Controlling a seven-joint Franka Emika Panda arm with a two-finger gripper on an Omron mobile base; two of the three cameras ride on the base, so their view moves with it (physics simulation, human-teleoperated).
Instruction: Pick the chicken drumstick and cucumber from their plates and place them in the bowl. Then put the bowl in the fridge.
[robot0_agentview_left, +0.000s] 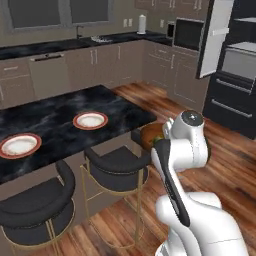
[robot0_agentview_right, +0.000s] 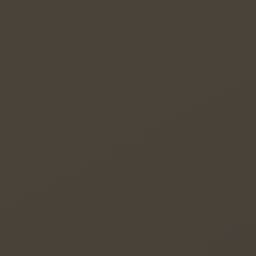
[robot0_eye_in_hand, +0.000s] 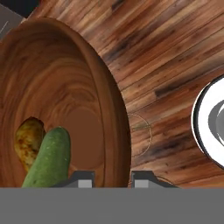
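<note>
The brown wooden bowl (robot0_eye_in_hand: 57, 100) is lifted above the wooden floor, and my gripper (robot0_eye_in_hand: 113, 179) is shut on its rim, one finger inside and one outside. In the bowl lie the brown chicken drumstick (robot0_eye_in_hand: 27, 142) and, beside it, the green cucumber (robot0_eye_in_hand: 49, 159). From the left base camera a part of the bowl (robot0_agentview_left: 151, 135) shows behind my arm, just off the island's right end. Both orange-rimmed plates (robot0_agentview_left: 90, 120) (robot0_agentview_left: 20, 145) stand bare on the island. The black fridge (robot0_agentview_left: 232, 95) is at the far right with its door (robot0_agentview_left: 216, 37) swung open.
The black marble island (robot0_agentview_left: 60, 110) stands to the left, with two dark bar stools (robot0_agentview_left: 117, 165) (robot0_agentview_left: 35, 205) along its near side. Wooden floor (robot0_agentview_left: 225, 165) stretches between me and the fridge. A built-in oven (robot0_agentview_left: 187, 32) sits left of the fridge door.
</note>
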